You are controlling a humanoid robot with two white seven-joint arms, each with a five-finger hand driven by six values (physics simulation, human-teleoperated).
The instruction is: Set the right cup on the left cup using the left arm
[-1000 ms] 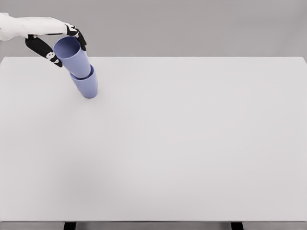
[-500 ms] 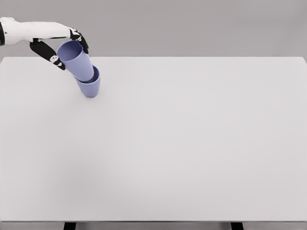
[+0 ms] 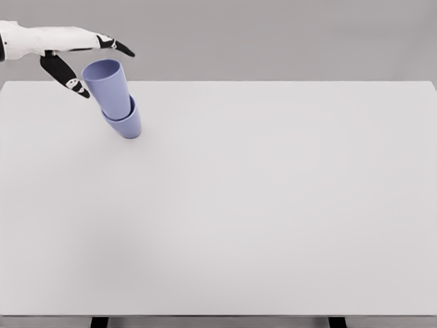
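At the far left of the white table (image 3: 273,205), the upper cup (image 3: 107,85) sits tilted inside the lower cup (image 3: 125,122). The left hand (image 3: 75,58) hangs just beside the upper cup's rim, fingers (image 3: 117,47) spread wide, gripping nothing.

No legible text, labels, brands, numbers or signs in head view. Upper cup (image 3: 107,85): plain blue wall, no print. Lower cup (image 3: 127,124): same, unmarked. Table (image 3: 273,205): bare white top, no markings. Left hand (image 3: 76,63): small white patches on dark fingers (too small to resolve, not readable as characters). Grey backdrop: nothing written.
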